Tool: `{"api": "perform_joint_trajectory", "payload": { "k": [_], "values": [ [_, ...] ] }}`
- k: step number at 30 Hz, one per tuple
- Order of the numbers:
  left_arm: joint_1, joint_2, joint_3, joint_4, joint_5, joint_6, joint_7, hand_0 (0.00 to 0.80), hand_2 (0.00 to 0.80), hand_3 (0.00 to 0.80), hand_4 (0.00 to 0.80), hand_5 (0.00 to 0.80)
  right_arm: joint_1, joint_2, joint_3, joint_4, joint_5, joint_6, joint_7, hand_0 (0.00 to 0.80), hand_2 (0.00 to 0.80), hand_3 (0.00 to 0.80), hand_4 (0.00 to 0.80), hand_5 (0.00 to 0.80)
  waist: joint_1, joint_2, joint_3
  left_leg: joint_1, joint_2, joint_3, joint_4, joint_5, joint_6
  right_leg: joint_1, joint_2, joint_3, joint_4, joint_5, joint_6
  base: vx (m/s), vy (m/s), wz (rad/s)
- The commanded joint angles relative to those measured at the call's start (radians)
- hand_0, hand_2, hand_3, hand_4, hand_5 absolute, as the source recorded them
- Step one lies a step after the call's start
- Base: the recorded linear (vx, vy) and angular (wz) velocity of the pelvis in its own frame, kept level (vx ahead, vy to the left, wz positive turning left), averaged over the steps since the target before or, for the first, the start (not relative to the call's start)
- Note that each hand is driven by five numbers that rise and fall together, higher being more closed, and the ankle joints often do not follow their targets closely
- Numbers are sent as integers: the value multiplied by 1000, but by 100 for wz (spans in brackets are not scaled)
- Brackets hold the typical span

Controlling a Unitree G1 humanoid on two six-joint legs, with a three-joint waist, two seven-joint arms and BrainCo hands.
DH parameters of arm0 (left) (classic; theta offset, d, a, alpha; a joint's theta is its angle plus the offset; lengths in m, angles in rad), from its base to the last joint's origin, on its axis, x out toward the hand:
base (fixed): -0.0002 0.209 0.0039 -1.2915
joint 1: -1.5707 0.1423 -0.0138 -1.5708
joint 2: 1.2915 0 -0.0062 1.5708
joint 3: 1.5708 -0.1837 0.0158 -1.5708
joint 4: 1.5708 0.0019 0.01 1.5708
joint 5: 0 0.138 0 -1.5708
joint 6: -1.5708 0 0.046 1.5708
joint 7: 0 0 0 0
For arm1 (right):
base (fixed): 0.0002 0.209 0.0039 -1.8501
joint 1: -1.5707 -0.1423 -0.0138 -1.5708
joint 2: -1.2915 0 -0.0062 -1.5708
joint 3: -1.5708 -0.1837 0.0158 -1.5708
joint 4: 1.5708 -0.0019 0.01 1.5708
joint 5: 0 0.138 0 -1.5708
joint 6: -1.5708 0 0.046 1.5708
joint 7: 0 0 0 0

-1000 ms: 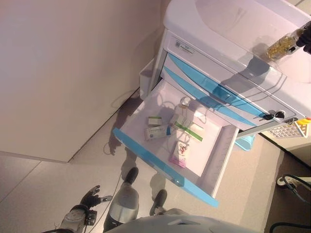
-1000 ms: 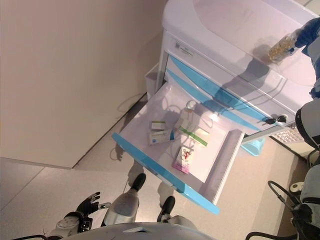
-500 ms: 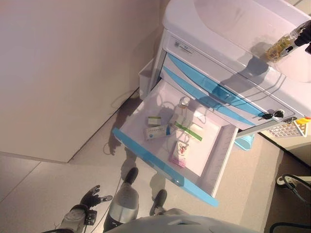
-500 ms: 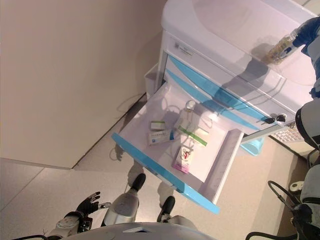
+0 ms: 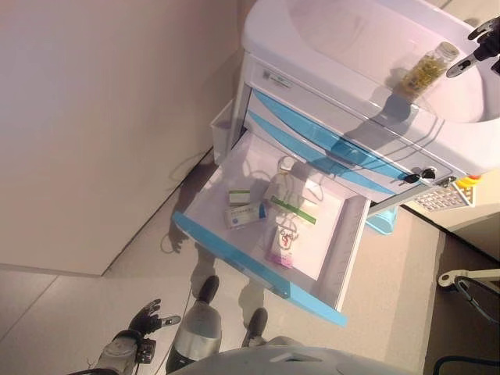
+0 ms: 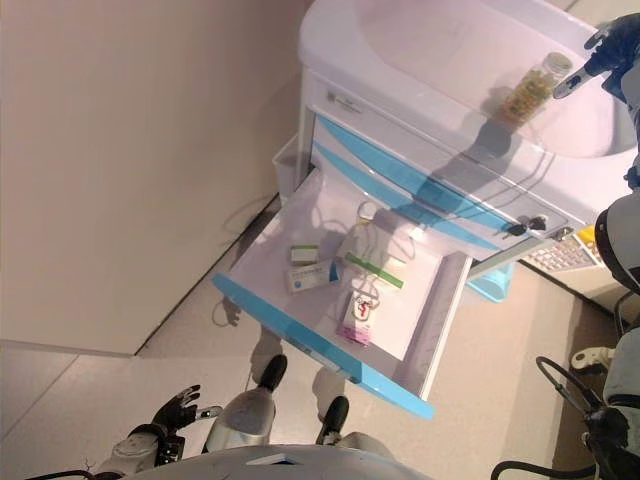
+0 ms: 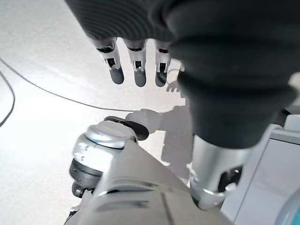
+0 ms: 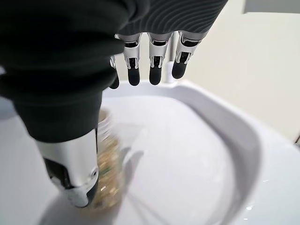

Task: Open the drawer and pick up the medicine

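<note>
Two hands to report from my end, nearest first. Low in the lower left of the head view, my left hand hangs over the pale floor, fingers relaxed and apart, holding nothing.

Further up, in the middle of the frame, the white drawer with the blue front stands pulled fully out of the white cabinet with blue-striped drawer fronts. Several flat medicine boxes lie on its floor, well apart from both hands.

Farthest, at the upper right, the clear glass bottle of yellow capsules with a white cap stands upright on the cabinet's white top. My right hand is just beside its cap; in the right wrist view the fingers are straight and the thumb lies alongside the bottle, not clamped.

I judge the bottle light, rigid, smooth and breakable, so I would take it around the middle of the body, below the cap.
</note>
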Motion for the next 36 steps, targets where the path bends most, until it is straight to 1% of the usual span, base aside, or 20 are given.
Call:
{"api": "perform_joint_trajectory", "payload": {
  "k": [1,6,8,11,12,15,16,19,20,22,23,25,27,28,29,31,32,33,35,36],
  "values": [
    [36,23,-20,27,14,1,-7,0,0,0,0,0,-169,-100,133,12,29,12,-86,0,0,0,0,0,-17,-8,-77,71,-11,55,2,-126,23,-33,-27,9,77,39,46,-7,-13,-17],
    [31,13,-18,34,52,24,-17,0,0,0,0,0,-149,-148,87,9,64,12,-101,0,0,0,0,0,-44,2,-110,87,-7,82,4,-134,20,-25,-25,27,75,34,45,-5,-35,-21],
    [30,14,-23,34,75,31,-24,0,0,0,0,0,-127,-166,61,0,89,-5,-89,0,0,0,0,0,-54,6,-118,92,-6,90,5,-137,19,-24,-24,34,76,33,45,-12,-49,-18],
    [27,12,-48,36,126,50,-36,0,0,0,0,0,-56,-180,-14,-62,213,-44,-111,0,0,0,0,0,-72,18,-128,102,-3,105,8,-143,17,-18,-23,48,74,29,42,-23,-62,-20],
    [26,12,-56,39,144,54,-39,0,0,0,0,0,-27,-180,-48,-94,281,-54,-133,0,0,0,0,0,-79,22,-130,104,-2,111,10,-146,16,-17,-22,52,74,27,41,-32,-87,-30],
    [23,8,-70,45,176,66,-52,0,0,0,0,0,135,-183,-213,-260,491,-82,-222,0,0,0,0,0,-111,40,-134,113,3,138,18,-156,16,-17,-21,70,78,21,38,-38,-64,-36],
    [21,8,-73,46,183,68,-57,0,0,0,0,0,192,-183,-272,-312,532,-95,-255,0,0,0,0,0,-120,44,-136,114,4,145,22,-160,16,-17,-20,76,80,19,37,-38,-57,-38],
    [9,-6,-89,45,207,74,-78,0,0,0,0,0,484,-164,-541,-585,674,-205,-378,0,0,0,0,0,-177,70,-136,121,7,173,40,-179,19,-22,-16,112,89,10,32,-29,-66,-36],
    [7,-6,-91,46,205,73,-80,0,0,0,0,0,550,-155,-602,-657,685,-209,-399,0,0,0,0,0,-186,71,-137,124,8,178,41,-182,19,-22,-14,119,90,7,31,-15,-50,-35],
    [-6,-17,-94,47,196,65,-88,0,0,0,0,0,773,-107,-784,-873,699,-264,-447,0,0,0,0,0,-233,85,-139,122,11,203,52,-183,19,-33,-11,147,98,9,28,-36,-34,-33],
    [-11,-23,-94,43,185,64,-87,0,0,0,0,0,858,-81,-842,-954,695,-282,-466,0,0,0,0,0,-250,90,-140,123,12,212,53,-185,19,-36,-10,157,99,8,27,-4,-14,-41],
    [-21,-40,-84,35,171,59,-85,0,0,0,0,0,1026,-8,-935,-1100,679,-313,-494,0,0,0,0,0,-282,99,-142,127,16,232,55,-189,19,-40,-7,178,101,7,27,16,-3,-44],
    [-24,-57,-72,18,162,53,-83,0,0,0,0,0,1172,72,-994,-1197,645,-343,-506,0,0,0,0,0,-309,109,-142,139,19,247,53,-200,20,-37,-3,195,101,0,27,20,-7,-34],
    [-24,-67,-68,3,158,52,-81,0,0,0,0,0,1249,117,-1013,-1239,615,-354,-507,0,0,0,0,0,-322,114,-140,140,20,256,55,-203,21,-39,-1,205,103,0,26,6,-12,-35],
    [-22,-69,-70,-3,157,50,-79,0,0,0,0,0,1284,134,-1020,-1255,593,-360,-507,0,0,0,0,0,-325,114,-139,140,20,261,56,-205,21,-40,0,210,103,0,26,3,-17,-38],
    [-17,-86,-77,-24,145,35,-72,0,0,0,0,0,1397,199,-1028,-1294,583,-377,-510,0,0,0,0,0,-345,123,-134,146,23,275,52,-205,24,-38,5,223,98,4,24,13,-18,-28],
    [-14,-89,-80,-30,143,34,-68,0,0,0,0,0,1425,221,-1028,-1292,571,-393,-508,0,0,0,0,0,-348,124,-134,148,23,279,51,-205,25,-36,6,226,97,5,24,33,-13,-18],
    [-12,-96,-84,-38,141,28,-60,0,0,0,0,0,1465,251,-1025,-1284,609,-395,-509,0,0,0,0,0,-354,127,-134,150,22,284,50,-206,25,-35,6,230,93,7,25,35,-6,-17],
    [-13,-104,-84,-52,132,26,-51,0,0,0,0,0,1523,312,-998,-1230,591,-408,-465,0,0,0,0,0,-357,129,-134,149,22,292,53,-208,25,-37,6,232,91,9,27,34,-4,-13],
    [-14,-108,-86,-57,128,27,-47,0,0,0,0,0,1549,338,-978,-1208,582,-431,-462,0,0,0,0,0,-358,131,-133,149,22,295,52,-207,25,-38,6,231,89,11,28,40,2,-9]
  ]
}}
